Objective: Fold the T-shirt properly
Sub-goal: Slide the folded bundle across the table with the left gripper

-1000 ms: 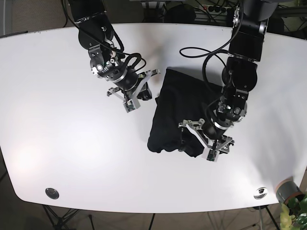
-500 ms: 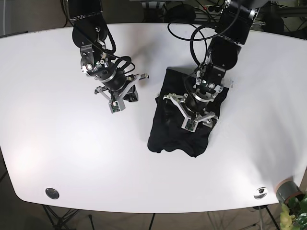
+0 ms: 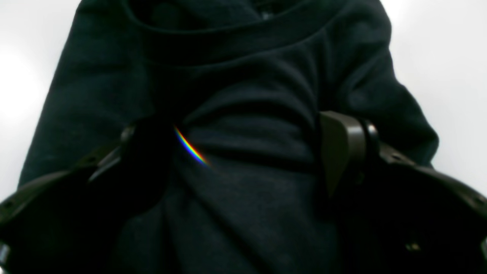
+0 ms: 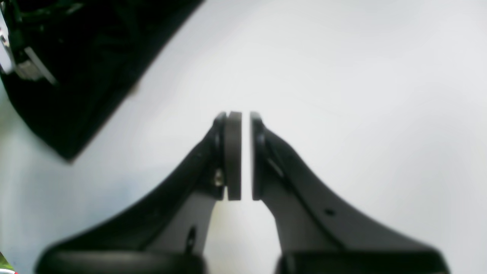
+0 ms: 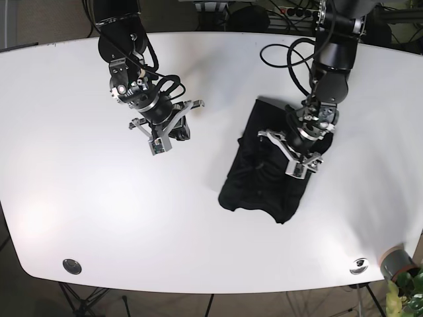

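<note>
The left gripper (image 5: 295,160) rests spread on the T-shirt (image 5: 264,178) (folded, dark); the right gripper (image 4: 241,156) hangs nearly closed, empty, above the table (image 5: 79,191).

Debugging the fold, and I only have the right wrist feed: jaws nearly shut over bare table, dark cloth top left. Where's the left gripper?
Observer: The left gripper is down over the T-shirt in the base view.
Operator: Holding cloth?
Observer: No. The jaws are wide open, and the fingers straddle wrinkled fabric without pinching it.
Operator: Shirt flat?
Observer: No. It's a folded packet on the table, well apart from the right gripper.
</note>
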`<state>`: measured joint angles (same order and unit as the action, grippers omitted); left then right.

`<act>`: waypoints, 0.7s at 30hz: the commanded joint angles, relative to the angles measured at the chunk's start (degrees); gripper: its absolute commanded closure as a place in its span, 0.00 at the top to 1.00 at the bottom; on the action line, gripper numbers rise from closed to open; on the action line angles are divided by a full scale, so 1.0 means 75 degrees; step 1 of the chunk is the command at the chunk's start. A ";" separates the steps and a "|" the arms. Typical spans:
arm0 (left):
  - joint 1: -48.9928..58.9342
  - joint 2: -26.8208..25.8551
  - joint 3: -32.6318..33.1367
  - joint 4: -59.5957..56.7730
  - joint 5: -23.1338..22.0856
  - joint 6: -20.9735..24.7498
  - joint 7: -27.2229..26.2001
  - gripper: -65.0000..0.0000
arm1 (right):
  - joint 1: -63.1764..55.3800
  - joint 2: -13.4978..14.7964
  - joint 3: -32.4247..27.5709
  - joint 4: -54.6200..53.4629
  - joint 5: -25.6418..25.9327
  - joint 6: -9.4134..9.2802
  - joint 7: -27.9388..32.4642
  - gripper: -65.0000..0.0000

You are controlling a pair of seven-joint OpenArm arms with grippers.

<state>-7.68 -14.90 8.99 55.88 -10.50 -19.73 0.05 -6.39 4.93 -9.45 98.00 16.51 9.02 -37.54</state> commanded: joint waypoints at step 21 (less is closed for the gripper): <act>-0.0224 -0.3517 -0.0935 -0.3154 0.0457 -0.1103 0.1288 0.81 | -0.0490 0.0216 0.0047 0.1428 0.0031 0.0070 0.0217 0.04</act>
<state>-11.16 -38.35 1.43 34.41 -16.29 -31.16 -1.15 -10.48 6.52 -9.37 106.76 16.25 9.08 -37.43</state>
